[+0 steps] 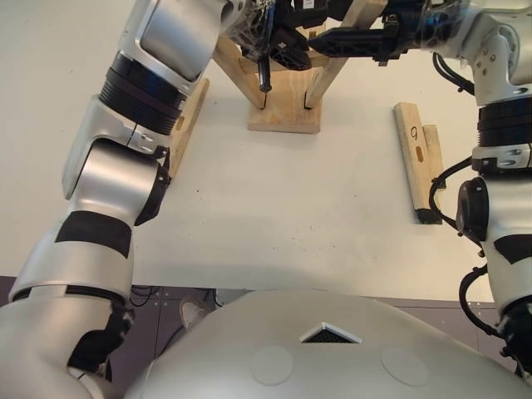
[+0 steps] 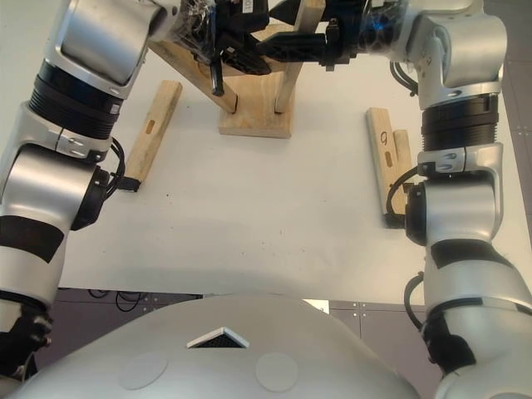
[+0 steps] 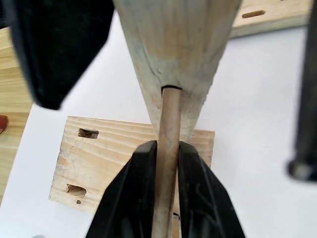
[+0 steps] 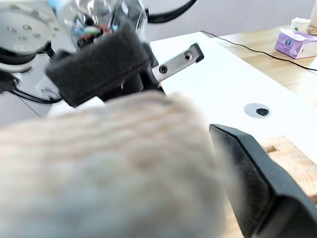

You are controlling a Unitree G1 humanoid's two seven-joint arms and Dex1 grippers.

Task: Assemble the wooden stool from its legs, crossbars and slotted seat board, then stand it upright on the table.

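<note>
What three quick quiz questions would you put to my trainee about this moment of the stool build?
1. True or false: the left claw is shut on a round crossbar whose end enters a hole in a leg.
2. How many legs stand slotted into the seat board? A: none. B: two. C: four.
3. Fill in: the loose wooden pieces on the robot's right lie ____ on the table.

Key: 1 true; 2 B; 3 flat.
</note>
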